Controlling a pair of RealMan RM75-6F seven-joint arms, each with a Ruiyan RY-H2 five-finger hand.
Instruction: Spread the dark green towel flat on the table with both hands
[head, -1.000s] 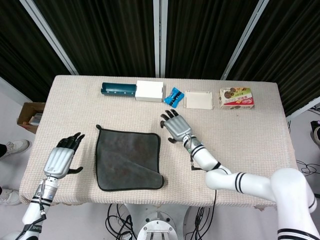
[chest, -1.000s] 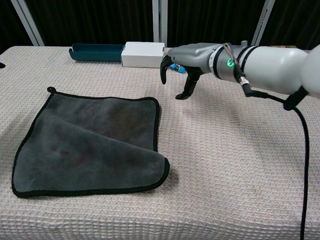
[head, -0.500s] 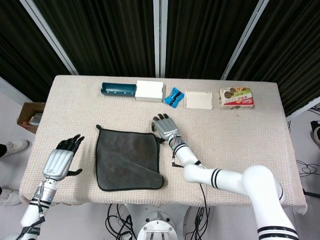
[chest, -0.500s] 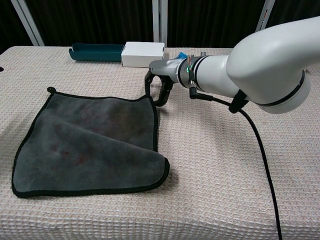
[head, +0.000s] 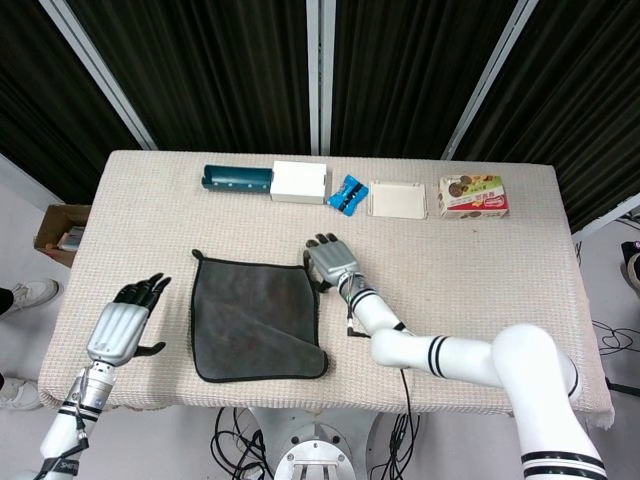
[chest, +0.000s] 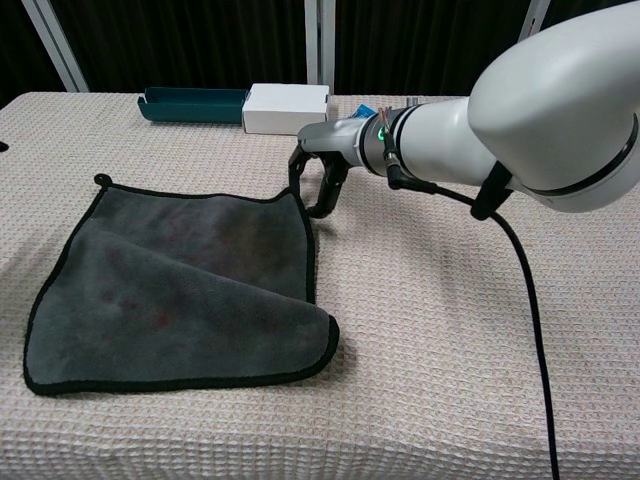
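Fingers (chest: 322, 190) of the right hand (head: 330, 262) curl downward at the far right corner of the dark green towel (head: 257, 318), their tips at or just over its black hem; whether they actually pinch the cloth cannot be told from either view. The left hand (head: 122, 322) hovers at the bench's left edge, well apart from the towel, palm down, its fingers spread and holding nothing.

The towel lies near the front middle of the bench (head: 470, 250), mostly flat, with its near right corner folded over onto itself and a small loop at its far left corner.

Along the back of the bench stand a teal tray (head: 237, 180), a white box (head: 300, 181) just beside it, a blue packet (head: 347, 194), a flat white lidded container (head: 398, 199) and a printed snack box (head: 473, 195); the writing on the snack box is too small to read.
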